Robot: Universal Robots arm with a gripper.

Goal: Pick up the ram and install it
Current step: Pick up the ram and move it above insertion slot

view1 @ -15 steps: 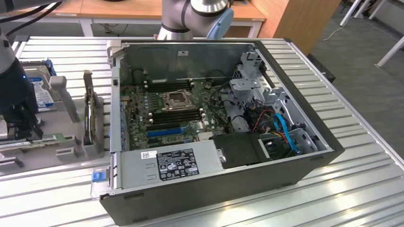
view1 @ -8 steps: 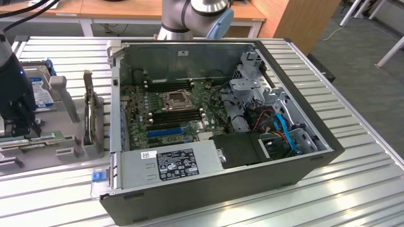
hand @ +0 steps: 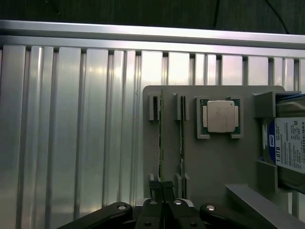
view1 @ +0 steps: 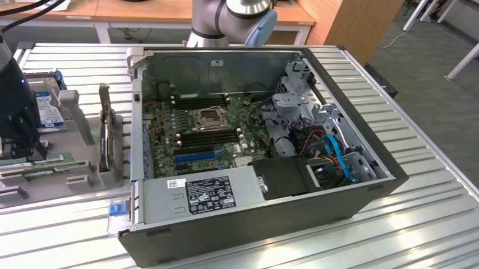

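Lifting stage of the pick-up, I judge: the gripper is clamped on the ram, which is held on edge above the grey holder; it is already free of its slot.

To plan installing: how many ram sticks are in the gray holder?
1. One ram stick is between the fingers, out of the holder; the second stick still stands in the holder, nearer the processor. None seems hidden.
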